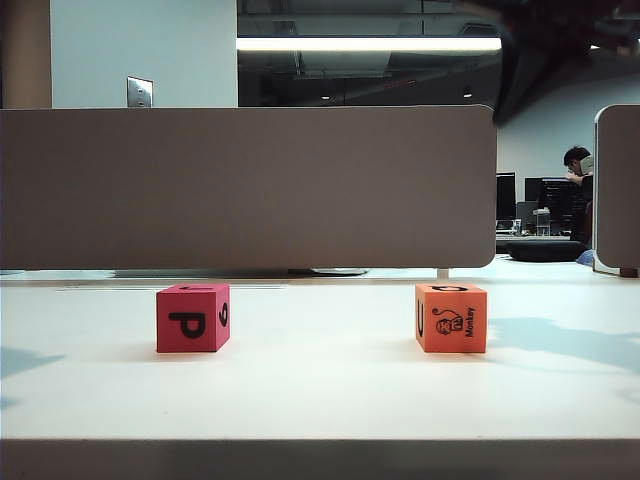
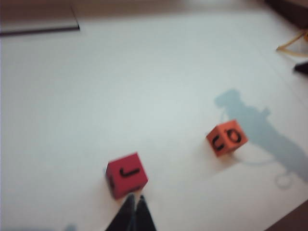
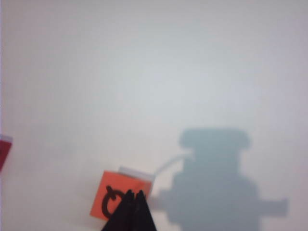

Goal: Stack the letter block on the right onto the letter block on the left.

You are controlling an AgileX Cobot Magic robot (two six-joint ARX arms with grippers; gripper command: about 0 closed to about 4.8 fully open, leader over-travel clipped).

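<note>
While both blocks sit well apart on the table (image 1: 320, 400), red block (image 1: 192, 318) left and orange block (image 1: 451, 318) right, stacking is unstarted. Left gripper (image 2: 134, 198), fingers together, hovers near red. Right gripper (image 3: 134, 193), pinched together, hangs over orange; it must open first.

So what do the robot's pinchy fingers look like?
Only the tips show. The left gripper has two thin, dark, pointed fingers that widen toward the camera. The right gripper looks the same: black, pointed, wedge-shaped. No cables or markings show on them. On the white table the arms appear only as blocky grey shadows.
</note>
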